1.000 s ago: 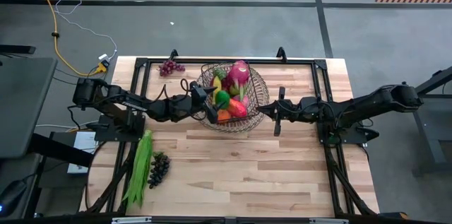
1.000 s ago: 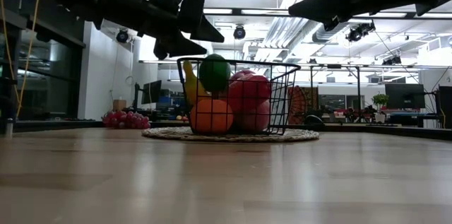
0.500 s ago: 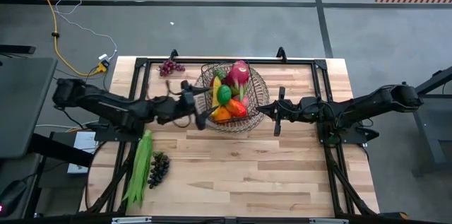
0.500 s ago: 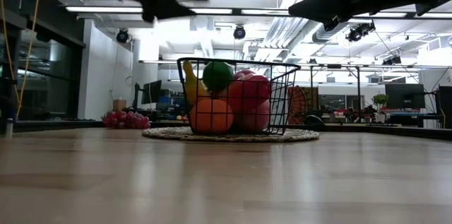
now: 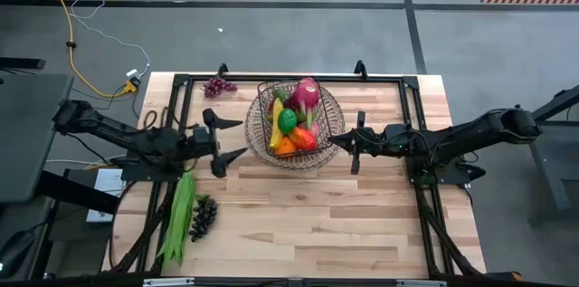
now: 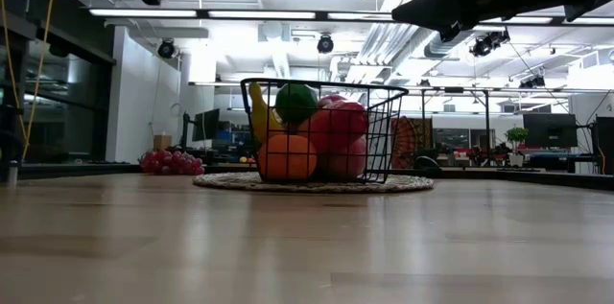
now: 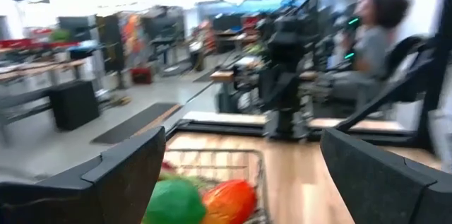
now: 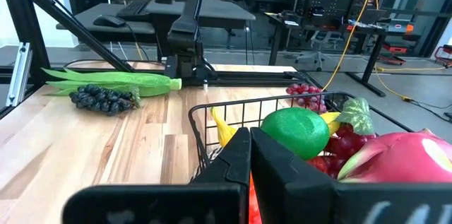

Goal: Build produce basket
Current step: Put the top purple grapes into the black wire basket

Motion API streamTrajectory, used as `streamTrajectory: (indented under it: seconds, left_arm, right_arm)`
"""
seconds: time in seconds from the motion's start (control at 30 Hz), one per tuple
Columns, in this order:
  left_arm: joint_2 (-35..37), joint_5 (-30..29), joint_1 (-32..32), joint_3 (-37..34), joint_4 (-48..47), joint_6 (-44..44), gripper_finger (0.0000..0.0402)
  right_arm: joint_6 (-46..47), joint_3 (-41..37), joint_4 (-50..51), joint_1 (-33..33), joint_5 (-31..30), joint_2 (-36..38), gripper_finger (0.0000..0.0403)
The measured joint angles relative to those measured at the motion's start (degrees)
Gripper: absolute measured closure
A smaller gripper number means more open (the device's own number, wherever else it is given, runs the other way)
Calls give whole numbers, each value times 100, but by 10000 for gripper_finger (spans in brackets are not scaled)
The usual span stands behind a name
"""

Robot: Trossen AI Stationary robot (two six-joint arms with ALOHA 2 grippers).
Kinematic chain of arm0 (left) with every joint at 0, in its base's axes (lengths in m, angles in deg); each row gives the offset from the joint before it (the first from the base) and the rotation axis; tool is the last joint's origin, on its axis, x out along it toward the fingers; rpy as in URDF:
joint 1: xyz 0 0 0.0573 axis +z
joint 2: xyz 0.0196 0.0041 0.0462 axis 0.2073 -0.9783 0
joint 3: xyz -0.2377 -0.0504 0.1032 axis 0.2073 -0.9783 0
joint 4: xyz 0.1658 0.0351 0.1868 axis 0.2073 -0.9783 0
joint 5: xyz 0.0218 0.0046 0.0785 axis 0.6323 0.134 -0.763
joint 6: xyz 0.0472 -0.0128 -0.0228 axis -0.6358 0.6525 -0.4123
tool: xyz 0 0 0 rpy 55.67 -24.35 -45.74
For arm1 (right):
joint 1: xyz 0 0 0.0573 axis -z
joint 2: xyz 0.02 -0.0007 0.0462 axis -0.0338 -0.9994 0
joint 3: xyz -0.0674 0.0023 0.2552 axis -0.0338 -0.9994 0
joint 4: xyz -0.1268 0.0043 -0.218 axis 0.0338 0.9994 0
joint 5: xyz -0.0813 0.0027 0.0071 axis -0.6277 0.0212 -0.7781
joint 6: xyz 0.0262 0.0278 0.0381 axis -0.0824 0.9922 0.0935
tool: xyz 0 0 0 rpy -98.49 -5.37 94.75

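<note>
Clearance confirmed: we hold the left end effector (image 5: 228,140) spread and empty beside the dark wire-mesh basket (image 5: 268,117), nearer the long green beans (image 5: 180,213) lying lengthwise below it.

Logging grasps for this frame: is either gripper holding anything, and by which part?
Nothing is held. The left gripper is open and empty beside the basket; the right gripper is shut on nothing.

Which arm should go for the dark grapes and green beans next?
Probably the left. Its open left gripper sits on the same side as the dark grapes and green beans; the shut right gripper is beyond the basket.
</note>
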Motion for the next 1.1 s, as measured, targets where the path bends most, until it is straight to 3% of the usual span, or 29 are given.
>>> streamTrajectory:
  seconds: [0.2,1.1]
  left_arm:
    - [573,199,-4,-64,-491,139,35]
    - [591,123,0,-65,-584,258,35]
  right_arm:
    - [-46,0,-7,-2,0,0,402]
    - [-48,0,-44,-1,-2,0,402]
